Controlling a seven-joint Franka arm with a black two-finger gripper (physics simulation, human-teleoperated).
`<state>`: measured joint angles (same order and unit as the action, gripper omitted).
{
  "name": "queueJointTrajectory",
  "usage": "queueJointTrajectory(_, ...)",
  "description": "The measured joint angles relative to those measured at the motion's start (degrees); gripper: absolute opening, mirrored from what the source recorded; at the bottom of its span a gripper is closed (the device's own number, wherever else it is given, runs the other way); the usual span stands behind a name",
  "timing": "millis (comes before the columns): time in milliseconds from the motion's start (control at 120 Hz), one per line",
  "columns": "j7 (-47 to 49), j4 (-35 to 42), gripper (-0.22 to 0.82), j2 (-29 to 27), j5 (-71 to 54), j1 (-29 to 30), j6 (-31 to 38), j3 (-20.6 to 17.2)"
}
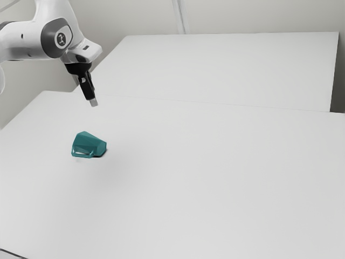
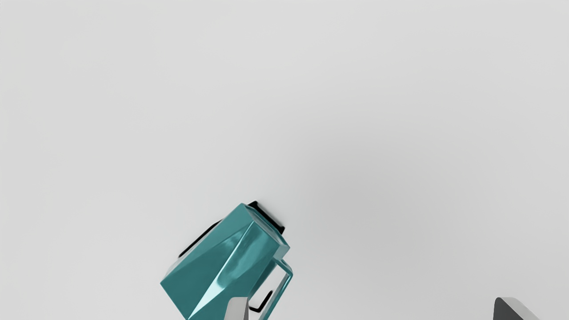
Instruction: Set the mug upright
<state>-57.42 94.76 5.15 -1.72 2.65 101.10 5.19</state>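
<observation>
The gripper [image 1: 94, 102] hangs in the air above the table, higher than the mug and beyond it in the exterior view. A teal faceted mug [image 1: 90, 143] lies on its side on the white table, its handle toward the camera's side. In the wrist view the mug [image 2: 226, 262] shows its body and its handle, with one fingertip overlapping the picture of it near the handle. The gripper [image 2: 371, 309] is open, its two fingertips wide apart with nothing held between them.
The white table [image 1: 215, 178] extends around the mug. Behind it in the exterior view lies another white surface [image 1: 226, 70], meeting it along a thin seam. A thin dark line [image 1: 12, 253] crosses the lower left corner.
</observation>
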Motion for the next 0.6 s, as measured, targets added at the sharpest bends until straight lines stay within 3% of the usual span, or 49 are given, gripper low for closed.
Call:
queueJointTrajectory(475, 0.2, -0.13, 0.6, -6.85, 5.95, 3.9, -0.43, 0.05)
queueJointTrajectory(600, 0.26, -0.02, 0.6, -7.67, 8.95, 2.33, -0.66, 5.97)
